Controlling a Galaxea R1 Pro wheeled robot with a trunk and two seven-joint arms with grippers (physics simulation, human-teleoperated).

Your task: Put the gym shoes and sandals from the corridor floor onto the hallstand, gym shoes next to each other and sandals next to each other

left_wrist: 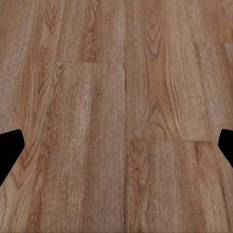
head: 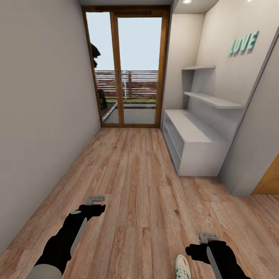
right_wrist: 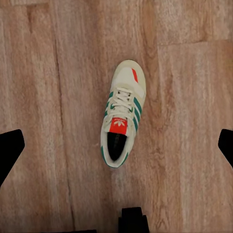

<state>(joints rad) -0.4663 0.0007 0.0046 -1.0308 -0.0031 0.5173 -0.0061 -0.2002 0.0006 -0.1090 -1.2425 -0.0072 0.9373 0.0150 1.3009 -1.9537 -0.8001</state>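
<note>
One cream-white gym shoe [head: 181, 267] with green stripes and a red tongue tag lies on the corridor floor [head: 135, 186] at the bottom edge of the head view. My right gripper [head: 207, 237] hovers just right of it, open. In the right wrist view the gym shoe [right_wrist: 121, 114] lies on the planks below the right gripper [right_wrist: 117, 148], whose fingertips [right_wrist: 9, 150] stand wide apart. My left gripper [head: 95, 199] hangs open over bare floor [left_wrist: 116, 97]. The pale grey hallstand [head: 193, 143] stands against the right wall under teal letters [head: 243, 43]. The sandals are out of view.
A glass door with a wooden frame [head: 128, 69] closes the corridor's far end. A plain grey wall [head: 42, 116] runs along the left. An orange-brown door edge [head: 269, 178] shows at the right, past a grey wall corner [head: 252, 155].
</note>
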